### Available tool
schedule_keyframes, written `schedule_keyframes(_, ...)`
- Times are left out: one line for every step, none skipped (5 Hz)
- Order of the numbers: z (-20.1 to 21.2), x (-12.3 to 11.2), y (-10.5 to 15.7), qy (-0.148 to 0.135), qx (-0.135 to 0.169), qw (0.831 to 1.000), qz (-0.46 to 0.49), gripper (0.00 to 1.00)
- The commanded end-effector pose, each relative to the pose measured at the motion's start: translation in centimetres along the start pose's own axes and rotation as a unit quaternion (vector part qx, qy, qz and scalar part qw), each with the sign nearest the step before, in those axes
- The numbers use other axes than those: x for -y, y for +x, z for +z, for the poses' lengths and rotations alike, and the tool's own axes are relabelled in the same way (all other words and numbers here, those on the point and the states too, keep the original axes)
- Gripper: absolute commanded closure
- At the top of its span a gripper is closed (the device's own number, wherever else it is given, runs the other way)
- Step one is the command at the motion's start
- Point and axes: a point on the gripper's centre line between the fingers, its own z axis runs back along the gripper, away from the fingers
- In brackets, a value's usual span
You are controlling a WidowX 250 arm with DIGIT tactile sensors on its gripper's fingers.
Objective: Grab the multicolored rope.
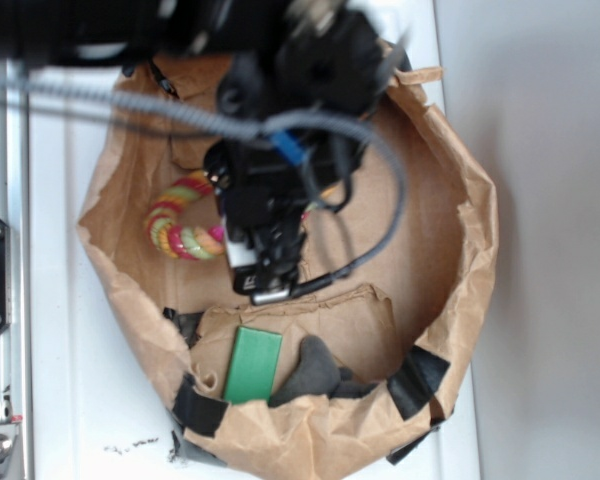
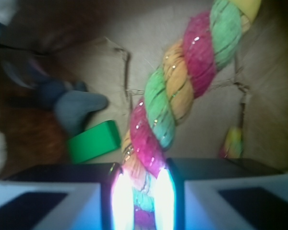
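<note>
The multicolored rope (image 2: 182, 91) is a thick twisted cord of red, orange and pale green strands with a yellow end at the top right of the wrist view. My gripper (image 2: 143, 196) is shut on it: both jaws press its lower part from left and right. In the exterior view the rope (image 1: 180, 222) curls out to the left of the gripper (image 1: 265, 275), inside the brown paper bag (image 1: 450, 250). The arm hides the rest of the rope there.
A flat green block (image 1: 252, 365) lies near the bag's front wall, with a grey soft object (image 1: 310, 372) beside it. In the wrist view the green block (image 2: 93, 142) and the grey object (image 2: 77, 106) sit to the left. The crumpled paper walls ring the gripper.
</note>
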Motion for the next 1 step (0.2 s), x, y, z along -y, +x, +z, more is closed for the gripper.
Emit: schedule_keyframes(6.04,-0.26,-0.82,-0.004,0.072,0.997,-0.003,1.00)
